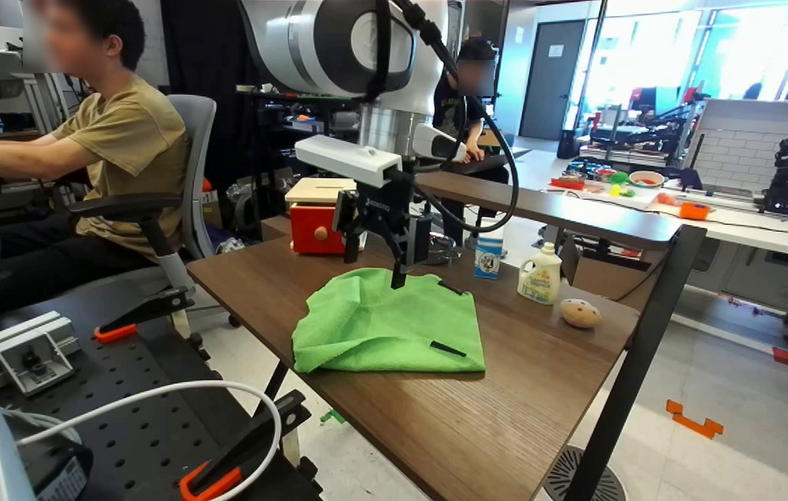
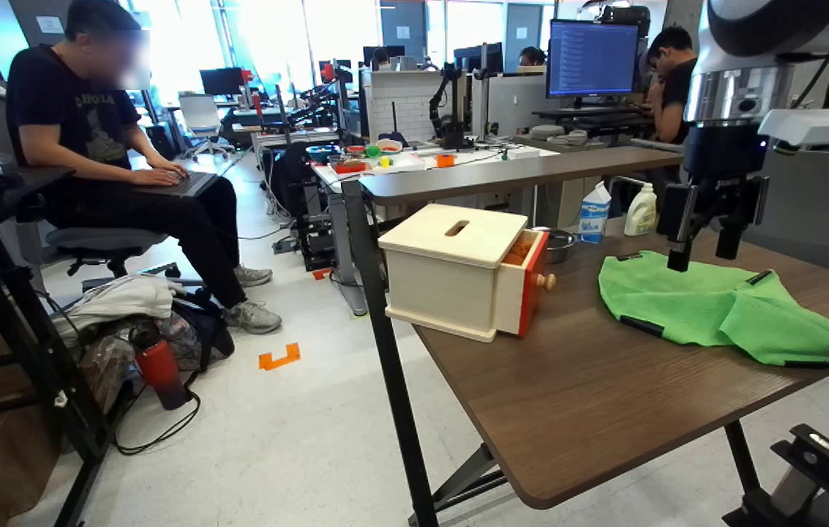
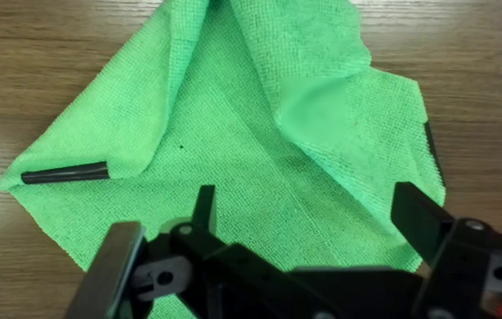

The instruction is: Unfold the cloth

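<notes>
The green cloth (image 1: 400, 327) lies on the brown table, partly folded and rumpled. It also shows in an exterior view (image 2: 714, 315) and in the wrist view (image 3: 233, 150). Short black strips (image 3: 64, 173) sit at its edges. In the wrist view, folded-over layers lie at the upper left and upper right, with a flat layer between them. My gripper (image 1: 375, 270) is above the cloth, fingers pointing down, and shows in an exterior view (image 2: 703, 256). In the wrist view its fingers (image 3: 306, 188) are wide apart with nothing held between them. The fingertips appear just above the cloth.
A wooden box (image 2: 451, 278) with a red-fronted drawer, partly pulled out, stands at one table end. A metal bowl (image 2: 559, 245), blue-and-white milk carton (image 1: 487, 254), cream bottle (image 1: 540, 278) and potato-like object (image 1: 580, 313) line the table (image 1: 505, 410) beside a raised shelf (image 1: 540, 209).
</notes>
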Available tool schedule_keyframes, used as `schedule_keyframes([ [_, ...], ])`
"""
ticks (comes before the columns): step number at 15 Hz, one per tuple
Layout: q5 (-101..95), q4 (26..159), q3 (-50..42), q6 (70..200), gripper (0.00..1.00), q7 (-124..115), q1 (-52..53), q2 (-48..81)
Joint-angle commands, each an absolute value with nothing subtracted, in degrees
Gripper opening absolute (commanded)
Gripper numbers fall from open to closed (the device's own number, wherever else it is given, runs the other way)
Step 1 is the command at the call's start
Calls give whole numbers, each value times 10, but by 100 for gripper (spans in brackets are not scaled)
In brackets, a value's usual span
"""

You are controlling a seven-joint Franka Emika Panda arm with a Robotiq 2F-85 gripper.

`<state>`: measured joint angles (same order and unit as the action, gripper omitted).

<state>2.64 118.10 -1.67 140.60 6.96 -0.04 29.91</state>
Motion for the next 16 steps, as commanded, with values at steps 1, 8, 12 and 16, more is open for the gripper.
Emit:
schedule_keyframes([
  [1, 30, 1138, -3, 1377, 100, 50, -10, 332],
  [8, 37, 1135, 26, 1385, 100, 57, -6, 328],
  [12, 27, 1143, 42, 1392, 100, 54, 11, 320],
  [16, 18, 1149, 46, 1393, 100, 49, 29, 321],
])
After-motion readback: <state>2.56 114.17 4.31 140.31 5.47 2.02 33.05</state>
